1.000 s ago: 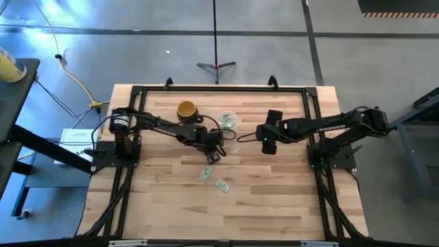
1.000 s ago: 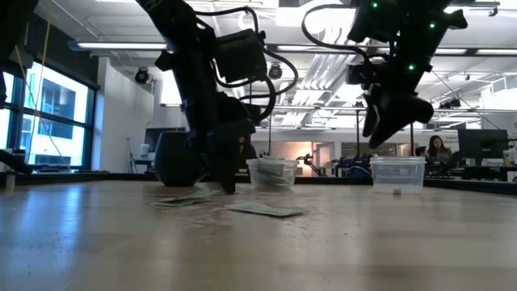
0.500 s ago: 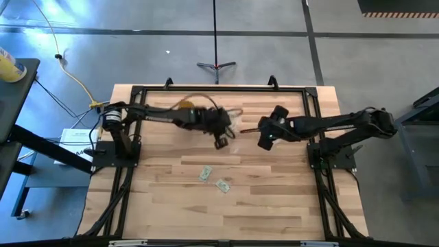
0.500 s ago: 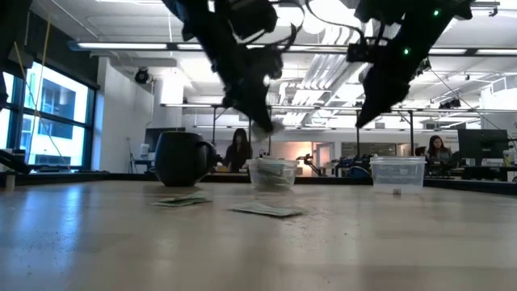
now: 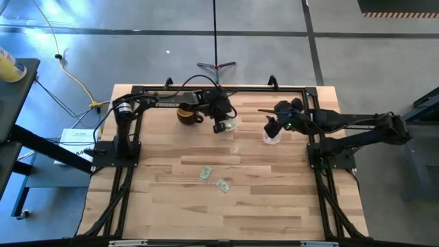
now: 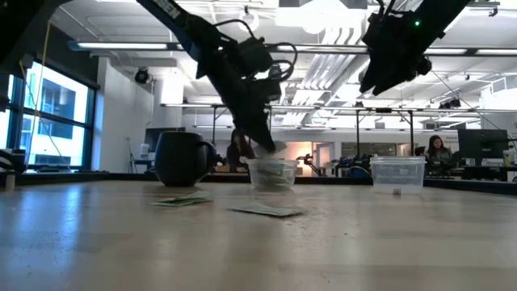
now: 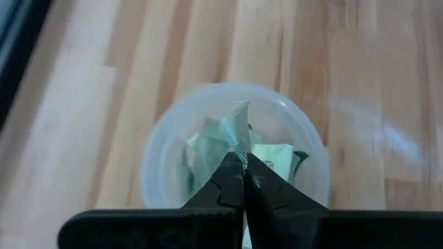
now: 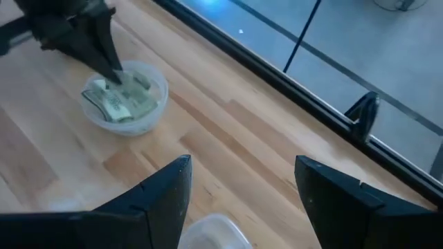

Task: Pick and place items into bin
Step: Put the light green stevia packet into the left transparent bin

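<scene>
Clamps the left pincer [image 7: 242, 160] tight on a single pale-green slip [image 7: 239, 135], pinched by one edge so that it stands upright past the fingertips. Hangs directly over the bin [image 7: 159, 138], low above its rim, near the far edge of the desk [image 5: 274, 199] and just beside the yellow mug [image 5: 186, 110]. Looks like the release step: centred over the bowl so the slip falls inside the clear wall rather than on wood. Needs only a parting of the jaws.

Already holds a small heap of folded slips [image 8: 121, 102] in the bin, crumpled against one another and filling much of the floor. Leaves two loose slips [image 5: 205, 173] flat on the desk, close together nearer the front and well apart from the bin; so, by that count, close to done.

Keeps the right pincer [image 8: 242, 173] released, fingers wide apart and empty, raised above the smaller clear cup [image 8: 214, 232] on the right side of the desk, clear of the left arm's path, apparently waiting.

Risk worth noting: a thin slip clinging to a finger on opening, or catching on the heap and sliding over the shallow rim.
</scene>
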### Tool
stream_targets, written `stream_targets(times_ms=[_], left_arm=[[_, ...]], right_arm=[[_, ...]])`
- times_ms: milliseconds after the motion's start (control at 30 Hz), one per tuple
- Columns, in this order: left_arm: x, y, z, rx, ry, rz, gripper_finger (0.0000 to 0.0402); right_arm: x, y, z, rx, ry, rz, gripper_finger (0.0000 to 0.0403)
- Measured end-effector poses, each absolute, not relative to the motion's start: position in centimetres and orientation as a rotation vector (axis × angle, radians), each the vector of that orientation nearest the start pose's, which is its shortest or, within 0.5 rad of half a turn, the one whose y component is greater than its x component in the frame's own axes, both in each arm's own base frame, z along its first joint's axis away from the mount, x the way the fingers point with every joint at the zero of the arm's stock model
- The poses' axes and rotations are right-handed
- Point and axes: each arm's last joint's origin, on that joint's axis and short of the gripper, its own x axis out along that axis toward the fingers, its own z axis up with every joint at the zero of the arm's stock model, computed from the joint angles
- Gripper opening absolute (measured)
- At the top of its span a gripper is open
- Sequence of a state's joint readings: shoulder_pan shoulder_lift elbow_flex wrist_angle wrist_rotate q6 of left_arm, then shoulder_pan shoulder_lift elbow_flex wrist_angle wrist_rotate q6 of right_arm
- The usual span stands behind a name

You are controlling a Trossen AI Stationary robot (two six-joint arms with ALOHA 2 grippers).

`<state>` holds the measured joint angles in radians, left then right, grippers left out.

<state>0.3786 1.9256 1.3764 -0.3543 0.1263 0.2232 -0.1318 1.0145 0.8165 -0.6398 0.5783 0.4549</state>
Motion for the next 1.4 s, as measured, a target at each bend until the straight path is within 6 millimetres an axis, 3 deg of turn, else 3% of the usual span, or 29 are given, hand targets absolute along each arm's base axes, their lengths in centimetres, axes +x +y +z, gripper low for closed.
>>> stream_targets(times_ms=[233,533,900,1267,1400], left_arm=[[39.1,14.4,17.7,0.002,0.954,0.106,0.0044],[39.5,14.7,17.8,0.055,0.919,0.171,0.0039],[39.2,14.5,17.7,0.069,0.978,0.16,0.0133],[40.4,13.8,24.0,0.073,1.022,0.132,0.0157],[40.4,13.2,25.2,0.07,1.052,0.112,0.0157]], right_arm=[[18.9,-4.1,26.9,0.233,0.673,-0.843,0.0248],[18.8,-4.1,26.8,0.231,0.689,-0.841,0.0248],[18.7,-4.0,26.6,0.227,0.712,-0.84,0.0248],[18.6,-4.0,26.5,0.208,0.748,-0.817,0.0248],[18.6,-3.9,26.5,0.189,0.763,-0.792,0.0248]])
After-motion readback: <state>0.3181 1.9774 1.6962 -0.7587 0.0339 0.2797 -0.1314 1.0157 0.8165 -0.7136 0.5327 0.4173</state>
